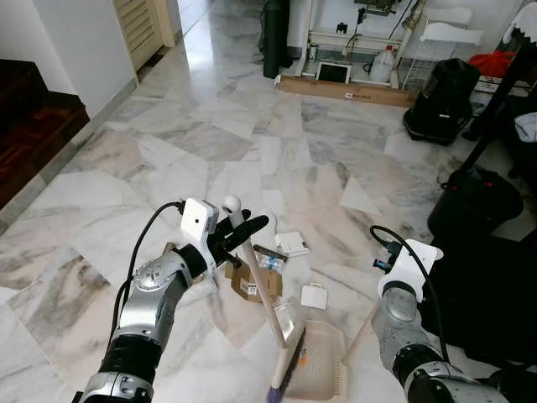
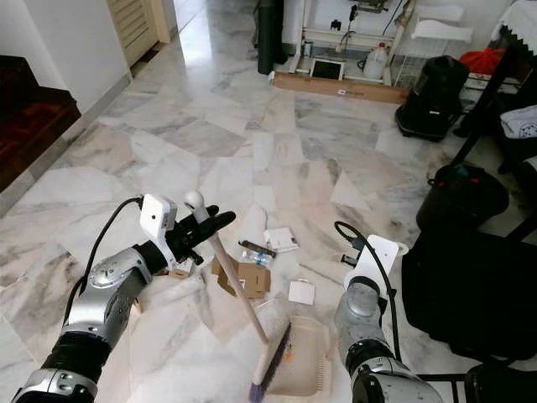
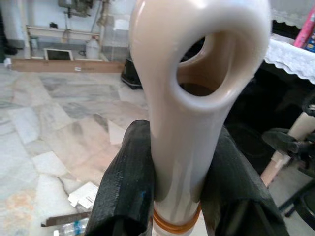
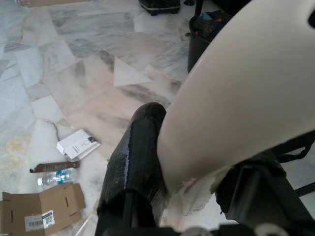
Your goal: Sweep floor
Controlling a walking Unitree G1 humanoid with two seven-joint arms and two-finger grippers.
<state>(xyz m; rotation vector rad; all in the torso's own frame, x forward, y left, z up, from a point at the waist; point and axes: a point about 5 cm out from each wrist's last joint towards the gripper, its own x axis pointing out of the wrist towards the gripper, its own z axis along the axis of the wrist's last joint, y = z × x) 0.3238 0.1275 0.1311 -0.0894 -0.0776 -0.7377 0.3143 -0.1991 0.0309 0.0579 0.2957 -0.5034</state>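
Note:
My left gripper (image 3: 177, 182) is shut on the top of the beige broom handle (image 1: 264, 294), just below its hanging loop. The handle slants down to the purple bristles (image 1: 284, 378), which rest at the mouth of a beige dustpan (image 1: 325, 363) on the marble floor. My right gripper (image 4: 197, 182) is shut on the dustpan's cream handle (image 1: 362, 329), at the right of the pan. Litter lies just beyond the pan: flattened cardboard (image 1: 252, 284), a small plastic bottle (image 1: 268, 262), a white leaflet (image 1: 292, 243), a white card (image 1: 314, 295) and a clear wrapper (image 1: 287, 319).
A black bin bag (image 1: 474, 201) and a dark draped object (image 1: 495, 285) crowd the right side. At the back stand a black bag (image 1: 440, 101), a wooden plank (image 1: 344, 88) and shelving. A dark wooden step (image 1: 33, 126) lies far left. Open marble floor stretches ahead.

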